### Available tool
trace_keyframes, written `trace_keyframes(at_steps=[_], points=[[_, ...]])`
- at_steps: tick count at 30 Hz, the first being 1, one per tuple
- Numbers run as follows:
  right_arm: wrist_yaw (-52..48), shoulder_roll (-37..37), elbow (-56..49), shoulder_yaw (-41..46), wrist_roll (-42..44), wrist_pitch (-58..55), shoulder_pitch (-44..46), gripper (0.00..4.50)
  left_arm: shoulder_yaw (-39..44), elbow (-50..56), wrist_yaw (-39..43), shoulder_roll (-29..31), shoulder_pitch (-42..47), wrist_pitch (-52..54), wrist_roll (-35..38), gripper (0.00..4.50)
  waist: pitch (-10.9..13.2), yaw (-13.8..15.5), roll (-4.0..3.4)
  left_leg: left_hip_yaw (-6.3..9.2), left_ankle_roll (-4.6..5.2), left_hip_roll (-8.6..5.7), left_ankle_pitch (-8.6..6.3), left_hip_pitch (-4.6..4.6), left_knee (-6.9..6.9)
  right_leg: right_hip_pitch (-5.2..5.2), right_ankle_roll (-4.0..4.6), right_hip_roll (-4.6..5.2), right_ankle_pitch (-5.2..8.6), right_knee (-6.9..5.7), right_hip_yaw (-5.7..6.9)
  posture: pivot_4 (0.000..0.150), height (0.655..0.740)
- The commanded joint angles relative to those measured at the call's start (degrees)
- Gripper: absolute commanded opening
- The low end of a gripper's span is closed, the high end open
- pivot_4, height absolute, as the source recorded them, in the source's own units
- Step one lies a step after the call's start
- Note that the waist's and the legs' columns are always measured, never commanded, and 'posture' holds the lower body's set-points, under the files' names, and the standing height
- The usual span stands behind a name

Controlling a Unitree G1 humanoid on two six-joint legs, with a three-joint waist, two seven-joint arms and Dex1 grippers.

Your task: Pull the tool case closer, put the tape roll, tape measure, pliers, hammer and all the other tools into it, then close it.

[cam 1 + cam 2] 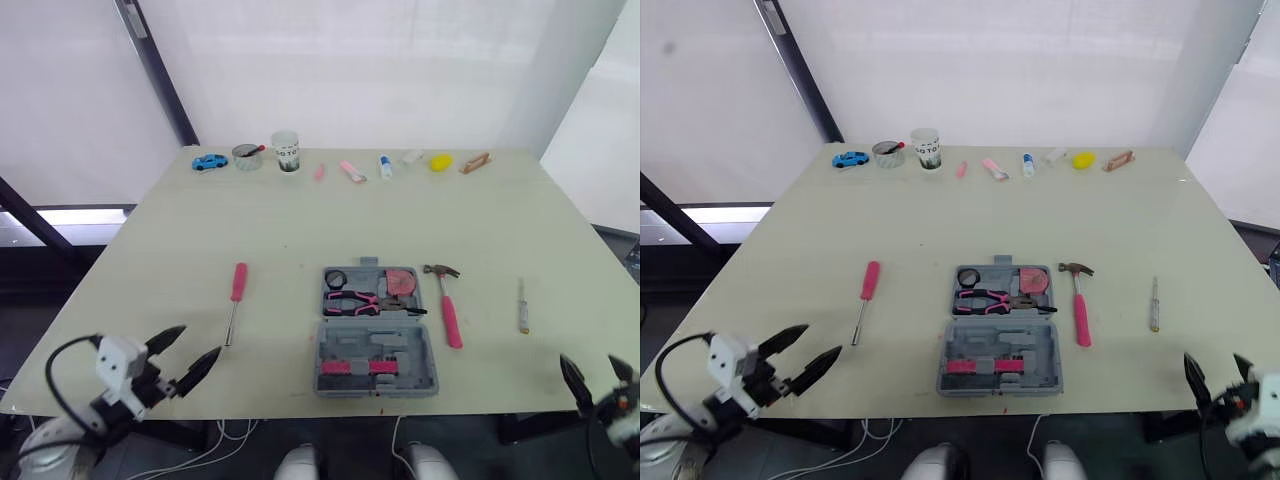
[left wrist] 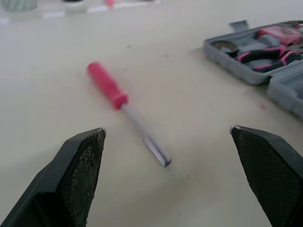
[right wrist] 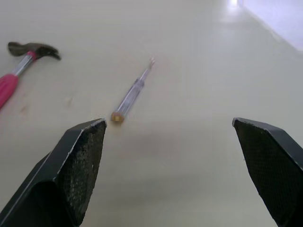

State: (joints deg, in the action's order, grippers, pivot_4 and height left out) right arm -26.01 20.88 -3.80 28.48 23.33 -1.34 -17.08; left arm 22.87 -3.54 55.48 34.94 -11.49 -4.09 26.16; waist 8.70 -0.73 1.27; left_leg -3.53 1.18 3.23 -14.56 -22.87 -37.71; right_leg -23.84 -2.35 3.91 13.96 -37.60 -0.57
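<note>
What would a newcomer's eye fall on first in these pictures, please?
The open grey case lies near the front edge of the table, with pink pliers inside. A pink hammer lies just to its right and a pink screwdriver further to its left. The left gripper and right gripper hang open at the near corners.

Low on either side, the left gripper and the right gripper point forward, each with its two black fingers spread wide apart
</note>
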Motion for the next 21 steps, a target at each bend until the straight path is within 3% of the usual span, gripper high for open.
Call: trace_keyframes(at_steps=[1,9,21], points=[[4.5,1.8,-2.6,-1.0,-1.4,-5.5,3.3,4.5,-3.0,4.3,1.3,1.4,2.2,0.4,-0.6,4.47,0.0,0.0,0.0,0.0,0.22,-0.01,0.13,0.0,0.01,0.03,0.02,-0.25,-0.01,-0.01,0.01,0.15,0.74],[7.8,4.7,3.7,-6.9,-5.0,-16.2,15.3,4.5,-10.8,9.9,5.4,3.6,10.2,4.5,0.3,4.47,0.0,0.0,0.01,-0.17,0.27,-0.17,0.16,-0.06,0.39,0.02,0.01,-0.55,-0.01,0.31,-0.12,0.15,0.74],[9.8,4.8,25.8,-11.6,-10.9,-15.7,31.3,4.5,-20.4,16.7,10.8,4.7,25.3,14.4,3.8,4.47,0.0,-0.1,0.02,-0.41,0.28,-0.1,0.16,-0.01,0.37,0.04,-0.2,-0.87,-0.14,0.26,-0.32,0.15,0.74]])
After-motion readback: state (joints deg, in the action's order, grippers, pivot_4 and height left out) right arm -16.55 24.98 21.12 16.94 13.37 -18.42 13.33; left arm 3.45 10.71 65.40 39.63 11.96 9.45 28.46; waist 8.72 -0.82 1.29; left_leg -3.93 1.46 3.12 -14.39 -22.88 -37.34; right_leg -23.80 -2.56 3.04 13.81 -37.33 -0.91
